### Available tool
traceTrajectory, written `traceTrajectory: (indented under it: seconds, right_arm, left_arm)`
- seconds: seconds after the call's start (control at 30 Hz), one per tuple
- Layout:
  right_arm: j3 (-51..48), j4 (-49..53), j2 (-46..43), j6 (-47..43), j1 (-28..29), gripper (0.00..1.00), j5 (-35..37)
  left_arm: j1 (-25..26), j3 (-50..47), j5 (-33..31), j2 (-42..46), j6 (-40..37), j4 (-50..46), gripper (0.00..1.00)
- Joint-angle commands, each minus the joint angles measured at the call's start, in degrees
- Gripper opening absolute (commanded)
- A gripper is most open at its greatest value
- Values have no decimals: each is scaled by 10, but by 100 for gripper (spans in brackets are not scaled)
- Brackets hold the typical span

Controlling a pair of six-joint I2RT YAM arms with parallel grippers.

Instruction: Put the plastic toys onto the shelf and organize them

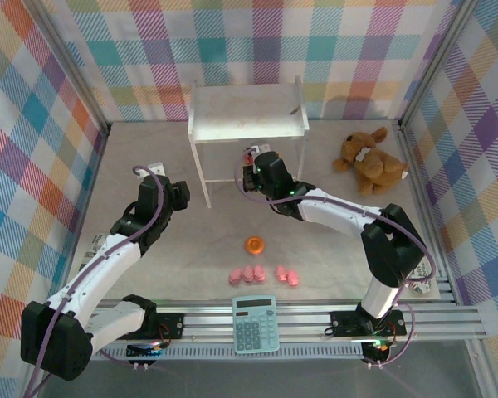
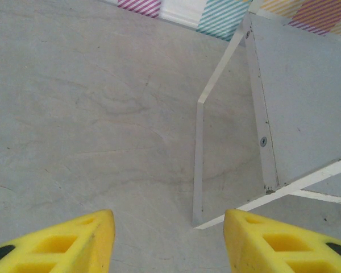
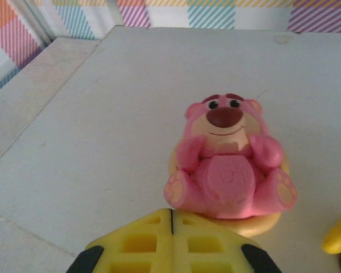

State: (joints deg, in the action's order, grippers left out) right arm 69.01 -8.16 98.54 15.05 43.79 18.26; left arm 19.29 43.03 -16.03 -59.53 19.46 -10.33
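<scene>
- At lower centre, the right end effector point(image 3: 171, 220) is shut before a pink figure point(image 3: 230, 165); the left end effector point(image 2: 169, 227) is parted, empty.
- Judged light, hard and slick, the figure should be gripped by its sides.

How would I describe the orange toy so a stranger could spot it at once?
Start at the teal calculator at the near edge of the table. Just beyond it lies a row of small pink toys, and just past those, toward the white shelf, sits the orange toy. It is the lone round, orange ring; its neighbours are all pink.
</scene>
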Motion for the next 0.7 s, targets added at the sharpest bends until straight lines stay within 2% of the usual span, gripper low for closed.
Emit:
traceTrajectory:
  seconds: [0.0,0.07,0.27,0.43,0.57,0.67]
  right_arm:
    - [0,-27,-3,10,0,1,14]
    - [0,-26,-3,7,0,1,5]
    - [-16,-44,-19,-27,0,2,-84]
    - [-42,-40,-59,-27,0,2,-114]
    - [-79,-43,-134,-32,1,2,-138]
    - [-86,9,-206,-51,1,2,-125]
  left_arm:
    - [-7,20,1,2,-9,7,53]
    - [-7,21,1,2,-10,7,53]
    - [-7,23,1,0,-9,7,53]
    - [-8,23,-2,3,-10,6,53]
    - [-7,24,-2,5,-11,1,53]
    - [-7,24,-3,10,-13,-5,53]
